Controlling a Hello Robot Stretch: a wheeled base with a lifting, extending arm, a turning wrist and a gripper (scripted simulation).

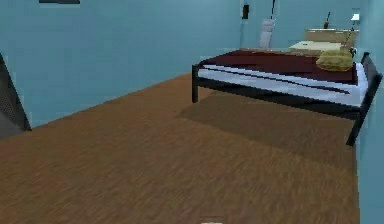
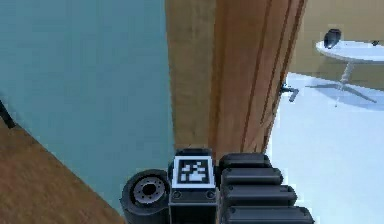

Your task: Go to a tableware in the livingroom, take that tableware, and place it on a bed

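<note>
A bed with a dark frame, a white sheet and a dark red blanket stands at the forward view's upper right, a yellowish pillow near its head. At the arm side view's bottom edge the arm is drawn in, with a white marked square on top. Left of it is the gripper, a dark round body. Its far end cannot be made out, so I cannot tell whether it holds anything.
Brown wooden floor stretches ahead to teal walls. A pale cabinet stands behind the bed. In the arm side view a wooden door stands beside a teal wall; beyond it is a white round table bearing a dark object.
</note>
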